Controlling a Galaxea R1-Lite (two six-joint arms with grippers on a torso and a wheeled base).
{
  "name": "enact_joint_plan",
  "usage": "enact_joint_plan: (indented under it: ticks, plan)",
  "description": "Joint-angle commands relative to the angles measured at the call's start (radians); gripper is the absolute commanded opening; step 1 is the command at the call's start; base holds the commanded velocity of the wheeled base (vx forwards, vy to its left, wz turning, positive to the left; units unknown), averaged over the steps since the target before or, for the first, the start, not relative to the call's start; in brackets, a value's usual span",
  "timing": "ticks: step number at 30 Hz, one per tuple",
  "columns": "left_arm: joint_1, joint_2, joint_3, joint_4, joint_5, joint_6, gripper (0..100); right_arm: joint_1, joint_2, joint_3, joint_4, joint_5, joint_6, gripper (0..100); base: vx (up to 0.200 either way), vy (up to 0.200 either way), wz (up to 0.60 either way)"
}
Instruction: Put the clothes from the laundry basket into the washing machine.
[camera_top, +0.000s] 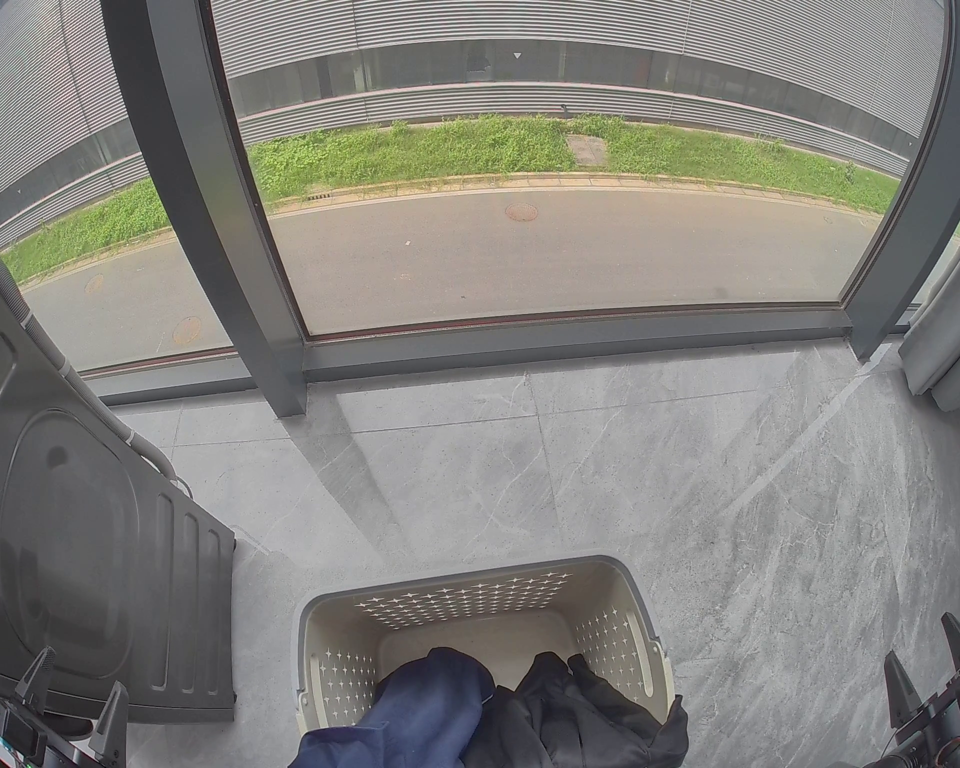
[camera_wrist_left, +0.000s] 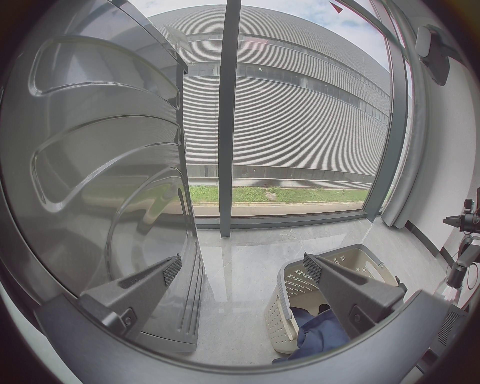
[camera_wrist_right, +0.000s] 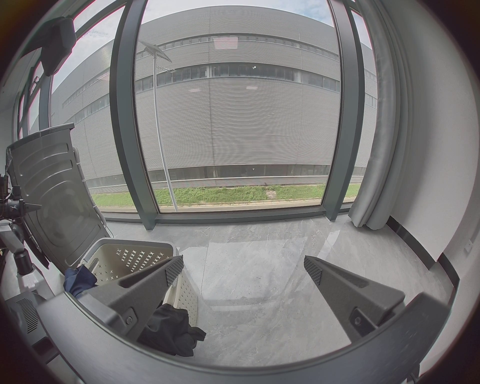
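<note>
- Left gripper (camera_wrist_left: 241, 260) hung with jaws apart beside the washing machine (camera_top: 90, 570).
- Right gripper (camera_wrist_right: 242, 260) was spread wide too, empty.
- Clothes (camera_top: 425, 710) sat in the laundry basket (camera_top: 460, 600).

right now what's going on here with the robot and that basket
Nothing is being handled yet. The laundry basket sits on the floor with a blue garment and a black garment in it. The left claw and right claw hang open and empty either side. The washing machine stands at the robot's left.
</note>
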Motion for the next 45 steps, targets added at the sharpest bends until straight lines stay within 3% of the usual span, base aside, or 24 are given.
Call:
enact_joint_plan:
  ticks: [1,10,45]
  plan:
    - [0.000,-0.018,0.016,0.000,0.001,0.000,100,0.000,-0.016,0.018,0.000,0.001,-0.001,100,0.000,0.000,0.00]
    - [0.000,-0.018,0.016,0.000,0.001,0.000,100,0.000,-0.016,0.018,0.000,0.001,-0.001,100,0.200,0.000,0.00]
    - [0.000,-0.018,0.016,0.000,0.001,0.000,100,0.000,-0.016,0.018,0.000,0.001,-0.001,100,0.000,0.000,0.00]
